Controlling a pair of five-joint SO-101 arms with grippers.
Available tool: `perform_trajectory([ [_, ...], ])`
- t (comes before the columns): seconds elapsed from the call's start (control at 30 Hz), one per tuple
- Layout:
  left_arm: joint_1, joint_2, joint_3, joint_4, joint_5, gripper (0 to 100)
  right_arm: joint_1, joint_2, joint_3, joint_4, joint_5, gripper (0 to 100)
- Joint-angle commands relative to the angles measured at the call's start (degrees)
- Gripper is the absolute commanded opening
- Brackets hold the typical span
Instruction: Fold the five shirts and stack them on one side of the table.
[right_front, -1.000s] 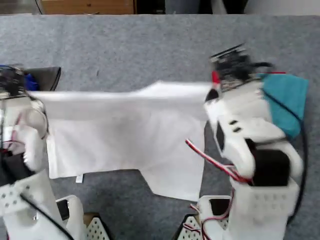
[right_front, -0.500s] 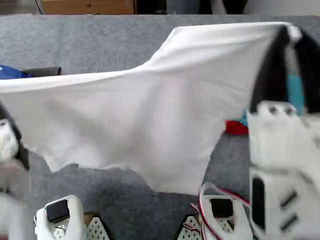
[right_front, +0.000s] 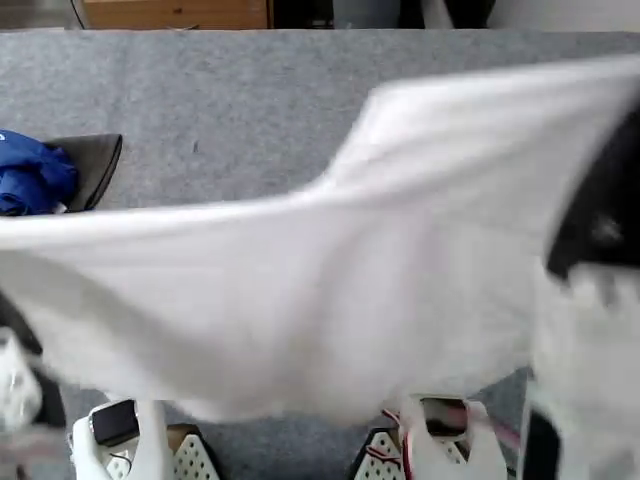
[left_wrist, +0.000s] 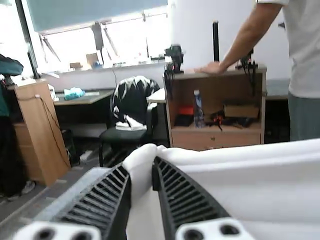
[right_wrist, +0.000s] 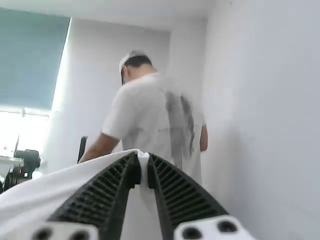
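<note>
Table (right_front: 250, 90): grey felt-like covering. I can see the far strip and the left part from overhead. At the left edge a crumpled blue shirt (right_front: 30, 178) overlaps a dark cloth (right_front: 98, 160) that lies flat on the covering. At the near edge stand the left arm base (right_front: 125, 438) and the right arm base (right_front: 440, 435), both white. The centre and right of the surface are hidden from me.

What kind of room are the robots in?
Probably an office or lab workroom: behind the white shirt there's an office chair with a jacket over it, a desk by big windows, and a wooden cabinet holding gear.
</note>
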Motion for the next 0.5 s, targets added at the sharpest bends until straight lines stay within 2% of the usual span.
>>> perform_trajectory([
  [0.0, 0.0, 1.1, 16.8, -8.3, 0.4, 3, 0.4, 6.3, 7.8, -1.2, -0.2, 1.4],
  [0.1, 0.0, 1.1, 37.1, -26.1, 0.4, 3, 0.3, 11.3, 16.9, -6.9, -0.3, 1.4],
  [0.2, 0.3, 3.0, 57.1, -52.7, 0.4, 3, -1.1, 17.4, 25.5, -16.1, -0.1, 1.4],
  [0.27, 2.1, 6.8, 65.5, -69.7, 0.0, 3, -2.7, 22.5, 29.5, -22.0, -0.1, 1.4],
  [0.3, 2.8, 9.7, 67.5, -75.8, 0.0, 3, -3.3, 25.3, 30.5, -24.3, -0.1, 1.4],
  [0.37, 4.0, 16.3, 66.9, -81.6, 0.0, 3, -4.5, 31.1, 29.9, -27.1, -0.1, 1.4],
  [0.47, 4.4, 26.8, 58.9, -79.9, 0.0, 3, -4.7, 38.5, 24.3, -26.4, -0.3, 1.4],
])
